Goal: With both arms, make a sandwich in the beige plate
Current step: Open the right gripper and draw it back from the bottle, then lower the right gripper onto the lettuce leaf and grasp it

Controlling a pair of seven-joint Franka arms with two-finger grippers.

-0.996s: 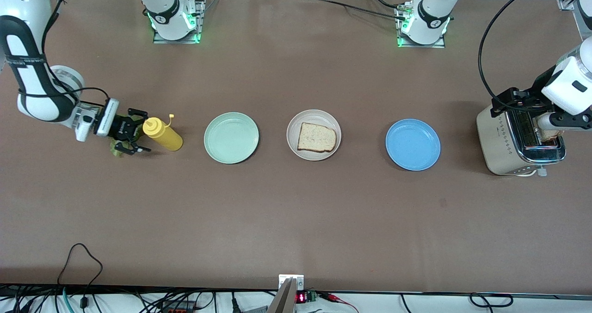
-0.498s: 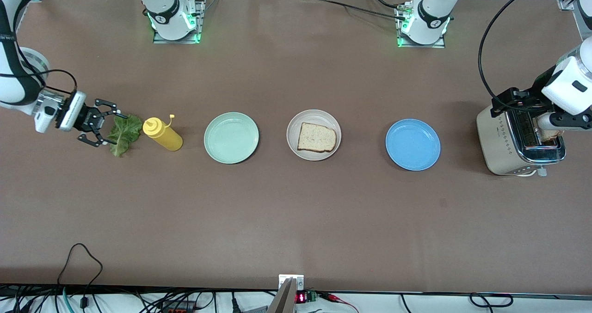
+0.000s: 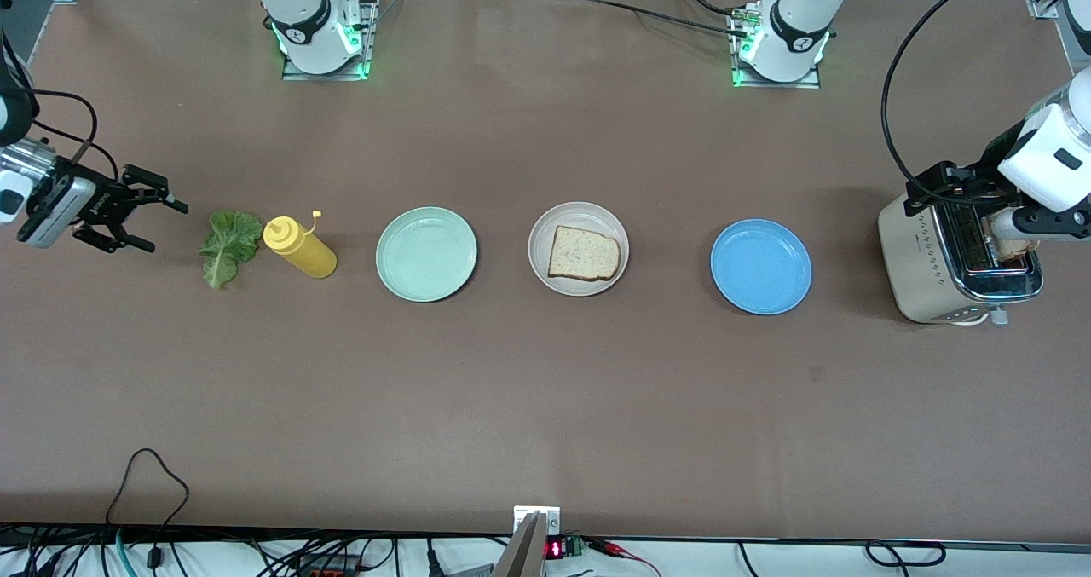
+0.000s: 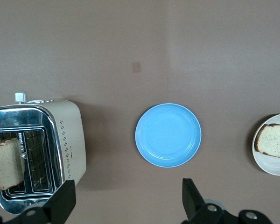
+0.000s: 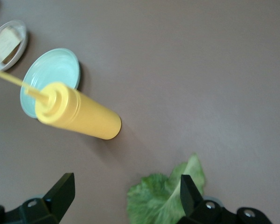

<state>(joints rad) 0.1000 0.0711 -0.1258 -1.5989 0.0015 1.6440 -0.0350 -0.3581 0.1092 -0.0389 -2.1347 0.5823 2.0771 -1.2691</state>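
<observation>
Front view: the right end effector (image 3: 145, 210) has drawn back from the ruffled green lettuce leaf (image 3: 227, 245) toward the right arm's end of the brown counter (image 3: 545, 406); a second ago it was down over the leaf beside the yellow squeeze bottle (image 3: 300, 249). Its fingers are spread wide and hold nothing. The leaf lies flat on the counter, just beside the bottle. Three round plates stand in a row: one mint green plate (image 3: 426, 254), one pale beige plate (image 3: 579, 248) and one blue plate (image 3: 761, 267). One square slice of bread (image 3: 584, 254) lies on the beige plate. The left end effector (image 3: 993, 193) has not moved; it hangs over the cream-and-chrome toaster (image 3: 946, 262) at the left arm's end.

Left wrist view: its black fingertips (image 4: 65, 200) stand wide apart and empty. A second slice of bread (image 4: 7, 163) sticks up out of one toaster slot. The blue plate and part of the beige plate show.

Right wrist view: wide, empty fingertips (image 5: 63, 189), the leaf between them on the counter, the bottle near it.
</observation>
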